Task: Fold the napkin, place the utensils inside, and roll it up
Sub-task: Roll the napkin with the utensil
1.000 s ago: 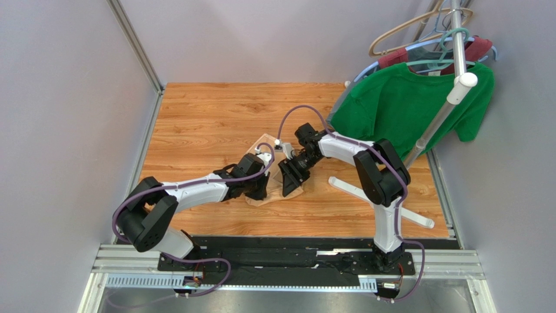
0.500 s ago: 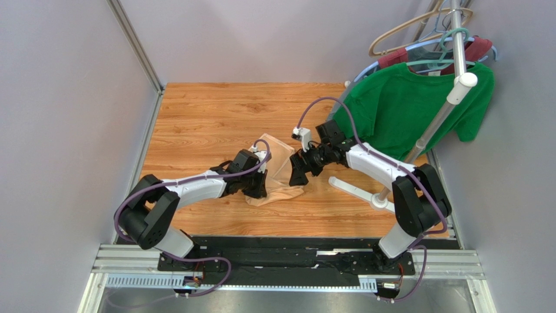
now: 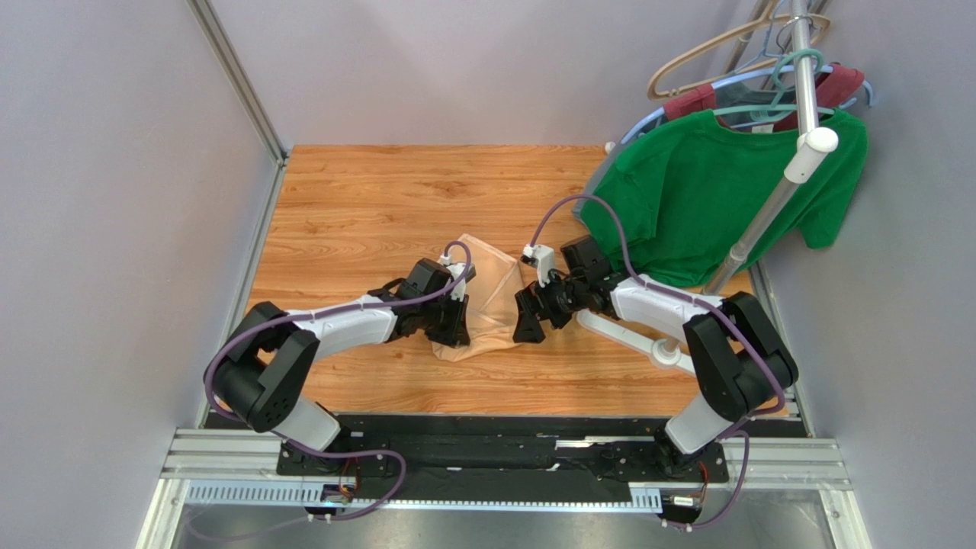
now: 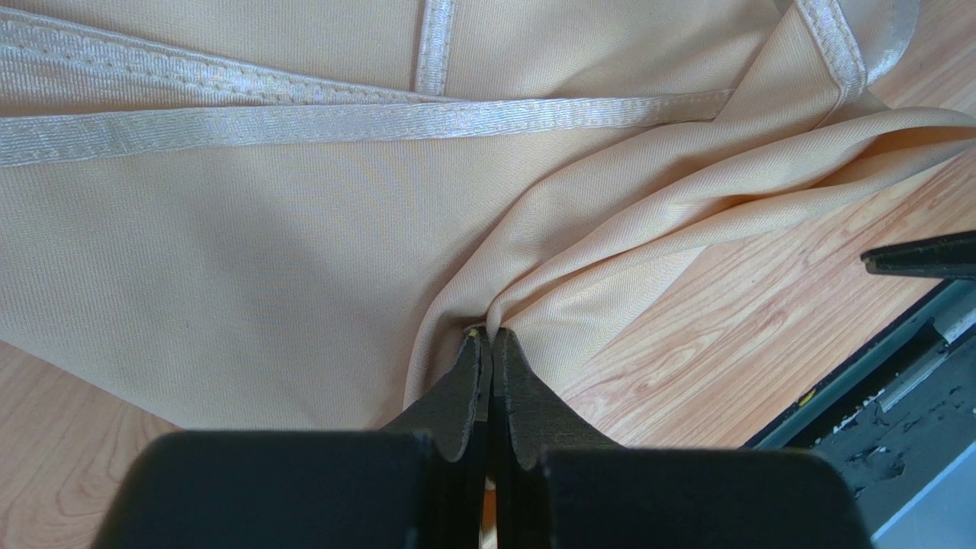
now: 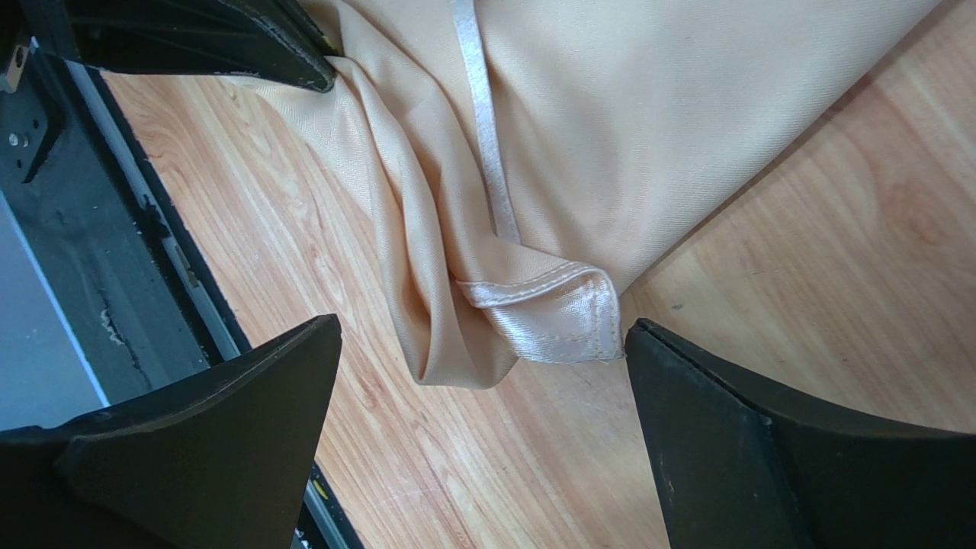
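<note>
The peach-tan napkin [image 3: 490, 300] lies rumpled and partly folded on the wooden table between the two grippers. My left gripper [image 3: 455, 329] sits at its left near edge, shut on a pinched fold of the cloth [image 4: 490, 334], and creases fan out from the pinch across the napkin [image 4: 286, 229]. My right gripper [image 3: 529, 323] hovers at the napkin's right edge, wide open, holding nothing. In the right wrist view its jaws straddle a shiny hemmed corner [image 5: 548, 311] of the napkin [image 5: 619, 126] without touching it. The utensils are out of view.
A green T-shirt [image 3: 710, 189] hangs with other hangers on a white rack [image 3: 802, 149] at the back right. The rack's white legs [image 3: 624, 334] lie on the table just right of my right gripper. Grey walls close both sides. A black rail [image 3: 504, 440] runs along the near edge.
My right gripper has opened wide and pulled back to the right, off the napkin. The napkin lies about as wide as before. The left gripper has stayed shut on the cloth.
</note>
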Tool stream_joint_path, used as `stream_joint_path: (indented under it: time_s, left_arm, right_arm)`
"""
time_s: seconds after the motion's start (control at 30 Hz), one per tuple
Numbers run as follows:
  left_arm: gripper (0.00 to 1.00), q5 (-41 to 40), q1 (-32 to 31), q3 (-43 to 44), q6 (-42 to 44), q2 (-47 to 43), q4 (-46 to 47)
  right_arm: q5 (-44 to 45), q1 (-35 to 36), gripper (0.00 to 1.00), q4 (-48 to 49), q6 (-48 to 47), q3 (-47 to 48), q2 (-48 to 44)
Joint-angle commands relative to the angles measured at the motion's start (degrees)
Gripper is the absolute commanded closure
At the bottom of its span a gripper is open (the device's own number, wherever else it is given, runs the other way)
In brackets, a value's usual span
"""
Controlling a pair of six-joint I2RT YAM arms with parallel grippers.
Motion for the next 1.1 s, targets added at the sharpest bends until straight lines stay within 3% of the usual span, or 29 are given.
stream_joint_path:
  time_s: [0.0,0.23,0.6,0.8,0.87,0.97,1.0,1.07]
  left_arm:
    - [1.0,-1.3,0.02,-0.92,1.21,2.4,-4.51]
    - [1.0,-1.03,0.19,-0.74,1.21,2.67,-4.51]
    - [1.0,-0.42,0.37,-0.65,1.48,2.67,-4.6]
    - [1.0,-0.06,0.37,-0.57,1.74,2.67,-4.51]
    - [1.0,0.28,0.37,-0.48,2.09,2.49,-4.51]
    - [1.0,0.29,0.28,0.05,2.79,1.97,-4.69]
    - [0.96,0.03,0.37,0.14,2.88,1.7,-4.86]
    - [0.9,-1.2,0.37,0.66,3.06,0.66,-5.74]
  right_arm:
    - [2.64,0.3,0.0,5.2,0.41,0.03,1.17]
    - [0.53,0.39,0.05,5.21,-0.38,2.05,4.77]
    - [1.67,0.56,0.24,5.92,1.2,2.4,8.73]
    - [2.38,0.48,0.53,3.01,1.2,2.93,10.05]
    - [2.46,0.56,0.56,1.44,1.2,3.72,10.66]
    - [2.81,0.56,0.69,-1.11,1.46,5.29,11.54]
    - [2.82,0.48,0.77,-1.9,1.46,5.74,11.72]
    - [2.82,0.56,0.82,-4.1,1.46,6.62,12.16]
